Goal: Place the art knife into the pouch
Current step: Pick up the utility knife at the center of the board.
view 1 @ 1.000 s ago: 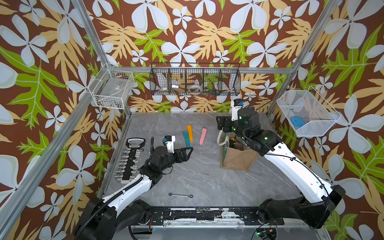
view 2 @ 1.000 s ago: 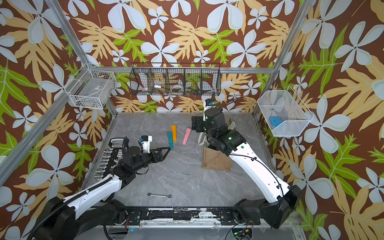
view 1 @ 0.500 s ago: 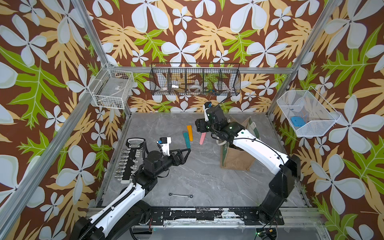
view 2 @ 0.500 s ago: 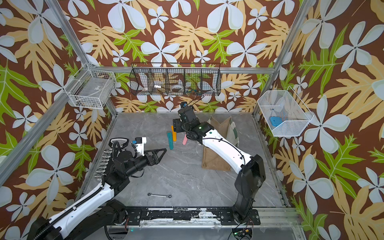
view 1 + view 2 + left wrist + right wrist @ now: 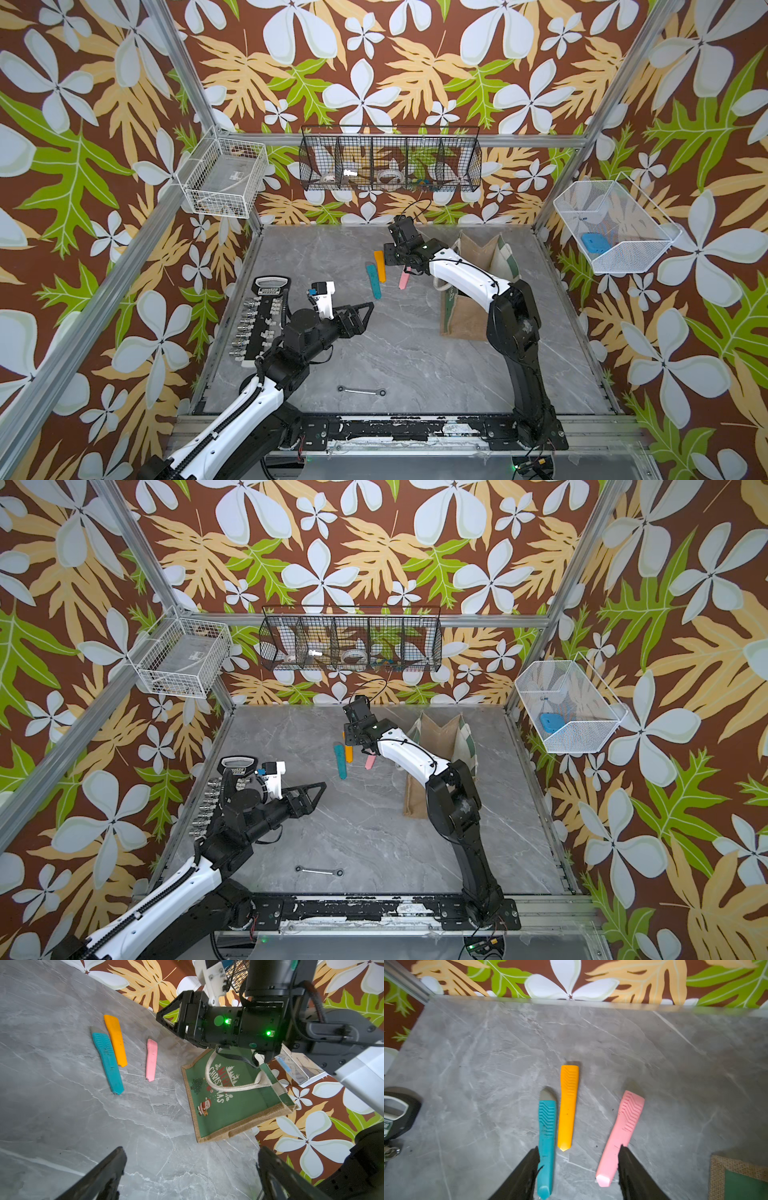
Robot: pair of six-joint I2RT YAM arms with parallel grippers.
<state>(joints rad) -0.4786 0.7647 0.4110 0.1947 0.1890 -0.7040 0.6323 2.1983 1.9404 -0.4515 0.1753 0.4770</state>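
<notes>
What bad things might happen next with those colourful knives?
1. The right gripper hangs open over three knives lying close together: the teal knife, orange knife and pink knife. Closing might pinch or nudge two at once.
2. The teal knife's grey blade tip sticks out, so it might snag the pouch.
3. The pouch looks soft and the right arm passes close by it, so it might get tipped.

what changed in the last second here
The right gripper swung from above the pouch across to the knives. It now hangs over them with fingers apart, by the orange knife tip, between the teal knife and pink knife. The left gripper drew back a little, open. Nothing was grasped. Pouch, knives and wrench stayed put.
</notes>
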